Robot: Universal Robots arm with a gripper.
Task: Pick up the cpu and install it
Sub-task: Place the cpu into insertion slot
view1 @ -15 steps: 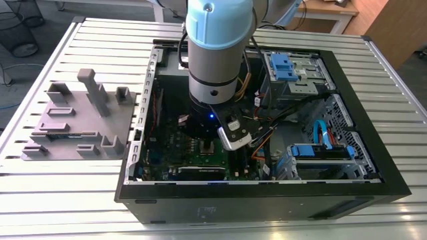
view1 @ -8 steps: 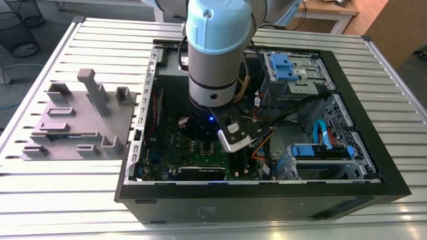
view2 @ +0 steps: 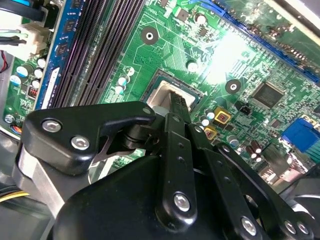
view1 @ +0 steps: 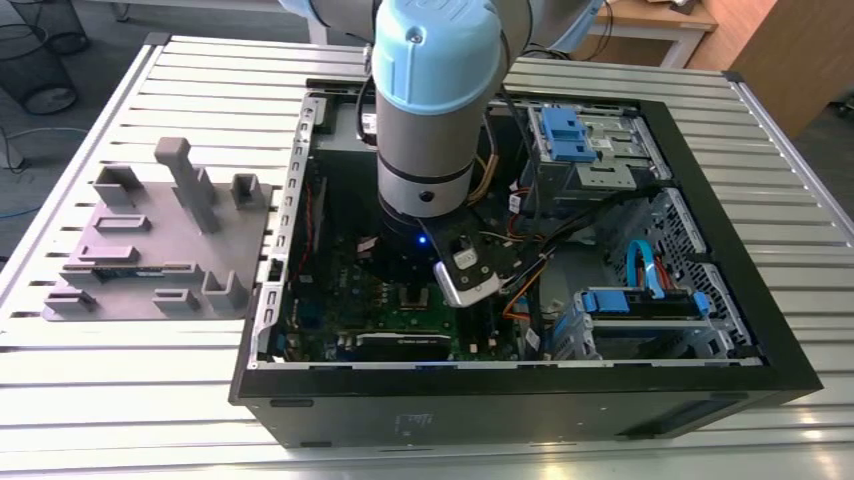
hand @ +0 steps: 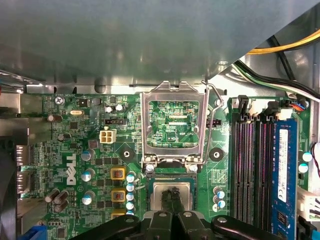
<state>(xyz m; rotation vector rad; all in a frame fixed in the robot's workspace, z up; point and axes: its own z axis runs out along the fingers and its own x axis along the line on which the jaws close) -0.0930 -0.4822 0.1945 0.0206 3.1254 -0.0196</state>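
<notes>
The jaws are sitting pressed together, tips over the shiny top of the cpu [hand: 157, 194], which is lying flat in its socket on the green motherboard [hand: 75, 150]. The socket's metal frame [hand: 146, 125] is standing flipped open just beside it, inside the computer case [view1: 534, 410] on the slatted counter [view1: 134, 400].

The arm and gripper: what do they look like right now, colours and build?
The arm is a silver-grey tube with a light blue joint cap. Its black wrist section carries a small blue light and a silver-white bracket. The gripper is black: flat linkage bars joined by silver screws, narrowing to slim fingers.
</notes>
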